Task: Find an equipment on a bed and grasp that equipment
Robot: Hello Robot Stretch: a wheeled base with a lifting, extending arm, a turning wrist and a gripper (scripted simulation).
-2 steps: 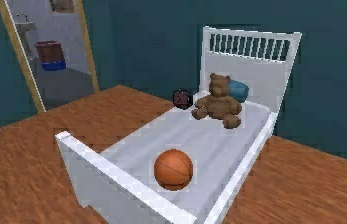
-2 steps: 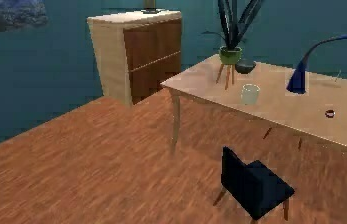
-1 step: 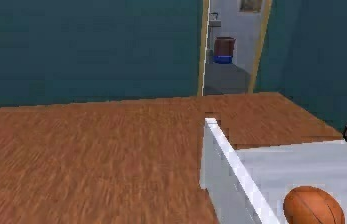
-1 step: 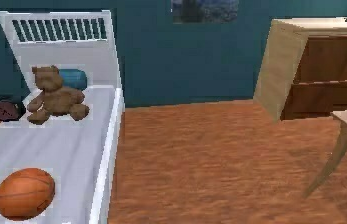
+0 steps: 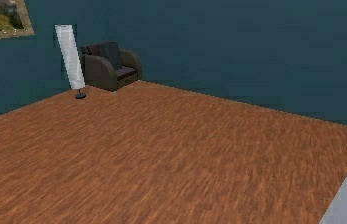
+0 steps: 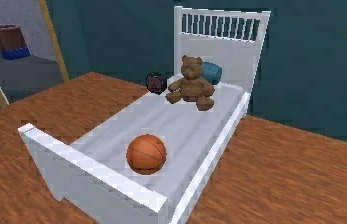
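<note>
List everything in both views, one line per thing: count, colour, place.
bed: one, white, arm side view's middle
ball: one, orange, on the bed near its foot end
teddy bear: one, brown, seated on the bed near its head end
pillow: one, teal, behind the teddy bear
small round thing: one, dark, left of the teddy bear
tall wooden frame: one, tan, arm side view's left
armchair: one, dark, forward view's far corner
floor lamp: one, white, left of the armchair
framed picture: one, gold-framed, forward view's top left
</note>
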